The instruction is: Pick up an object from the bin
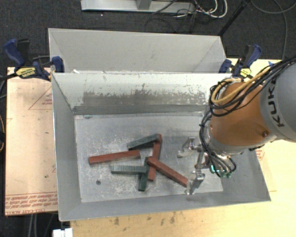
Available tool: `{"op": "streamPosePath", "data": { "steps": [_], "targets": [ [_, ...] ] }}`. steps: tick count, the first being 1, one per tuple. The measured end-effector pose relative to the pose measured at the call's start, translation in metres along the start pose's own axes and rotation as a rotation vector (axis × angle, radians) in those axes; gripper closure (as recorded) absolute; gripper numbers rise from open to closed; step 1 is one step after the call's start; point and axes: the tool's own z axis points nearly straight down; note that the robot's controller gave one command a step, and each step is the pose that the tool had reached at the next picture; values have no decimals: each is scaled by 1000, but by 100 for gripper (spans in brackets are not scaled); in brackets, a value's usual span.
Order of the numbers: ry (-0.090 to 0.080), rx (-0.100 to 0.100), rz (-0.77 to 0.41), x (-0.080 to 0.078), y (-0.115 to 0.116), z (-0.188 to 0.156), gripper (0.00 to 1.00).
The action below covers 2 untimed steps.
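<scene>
Although the pincer (191,164) is low over the right side of the grey metal bin (89,132), nothing is picked yet: its two fingers stand wide apart and grip nothing. A flat red-brown bar (166,172) lies with its right end just beside the lower finger, at the edge of a loose heap of red-brown and dark green bars (129,170). Closing and lifting are left, I judge.
</scene>
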Motion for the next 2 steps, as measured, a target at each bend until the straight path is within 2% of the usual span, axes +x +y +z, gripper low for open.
{"op": "streamPosePath", "data": {
  "steps": [1,2],
  "targets": [
    [-6,0,-1,-2,0,-2,0],
    [-27,-1,35,-18,1,61,100]
  ]
}}
